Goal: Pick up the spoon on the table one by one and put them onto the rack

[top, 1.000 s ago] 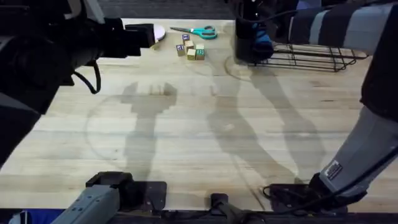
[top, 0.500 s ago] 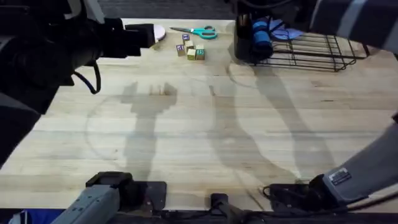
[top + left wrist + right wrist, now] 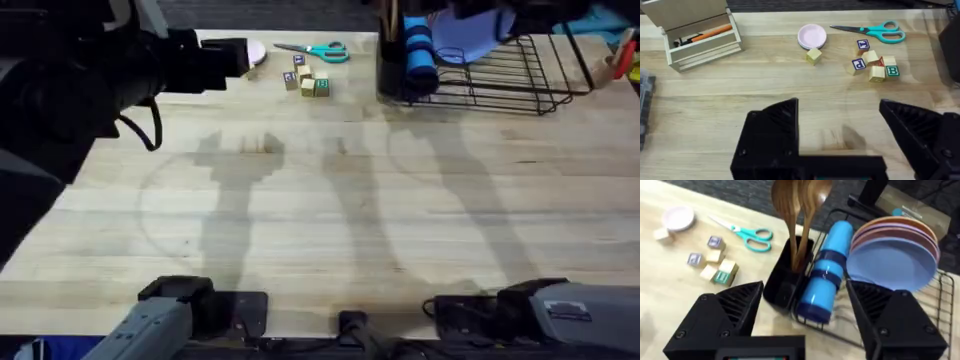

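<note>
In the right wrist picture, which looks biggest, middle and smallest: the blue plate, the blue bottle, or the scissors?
1. Round light-blue plate, standing in the black wire rack.
2. Blue cylindrical bottle; close to the plate, so this is unsure.
3. Teal-handled scissors, clearly smallest, though they lie farther away.

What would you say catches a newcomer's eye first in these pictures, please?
Probably the bright blue bottle lying in the black rack at the table's far right, beside stacked plates. Next to it, wooden spoons stand upright in the utensil holder. Teal scissors and lettered blocks lie farther left.
</note>
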{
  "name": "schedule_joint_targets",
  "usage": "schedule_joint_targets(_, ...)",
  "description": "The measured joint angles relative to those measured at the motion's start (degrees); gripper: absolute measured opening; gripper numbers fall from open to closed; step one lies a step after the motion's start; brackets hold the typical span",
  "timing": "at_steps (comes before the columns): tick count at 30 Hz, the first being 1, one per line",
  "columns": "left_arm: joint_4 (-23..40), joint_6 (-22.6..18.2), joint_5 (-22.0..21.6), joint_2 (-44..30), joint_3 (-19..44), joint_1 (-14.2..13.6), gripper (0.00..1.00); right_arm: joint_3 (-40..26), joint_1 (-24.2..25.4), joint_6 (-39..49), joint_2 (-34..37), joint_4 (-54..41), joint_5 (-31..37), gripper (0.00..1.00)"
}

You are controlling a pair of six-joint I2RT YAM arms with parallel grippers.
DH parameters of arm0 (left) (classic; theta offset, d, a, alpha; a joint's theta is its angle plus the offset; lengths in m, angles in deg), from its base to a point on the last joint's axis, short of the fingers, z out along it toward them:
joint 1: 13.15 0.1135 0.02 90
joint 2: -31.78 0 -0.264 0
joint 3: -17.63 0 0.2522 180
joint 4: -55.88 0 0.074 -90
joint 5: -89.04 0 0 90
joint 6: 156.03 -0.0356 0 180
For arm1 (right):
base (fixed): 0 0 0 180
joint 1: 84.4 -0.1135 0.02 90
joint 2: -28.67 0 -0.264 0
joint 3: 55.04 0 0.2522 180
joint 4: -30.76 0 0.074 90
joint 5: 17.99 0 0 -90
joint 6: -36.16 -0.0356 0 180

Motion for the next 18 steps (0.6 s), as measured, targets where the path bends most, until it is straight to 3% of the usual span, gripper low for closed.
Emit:
schedule_joint_targets(1,0.0,0.0,0.0,0.0,0.0,0.0,0.993,0.0,0.0,0.0,-4.0,-6.3,0.0,0.997)
schedule_joint_targets(4,0.0,0.0,0.0,0.0,0.0,0.0,0.993,0.0,0.0,0.0,-7.2,-12.1,0.0,0.997)
schedule_joint_targets(5,0.0,0.0,0.0,0.0,0.0,0.0,0.993,0.0,0.0,0.0,-11.2,-19.0,0.0,0.997)
schedule_joint_targets(18,0.0,0.0,0.0,0.0,0.0,0.0,0.993,0.0,0.0,0.0,-19.3,-32.7,0.0,0.997)
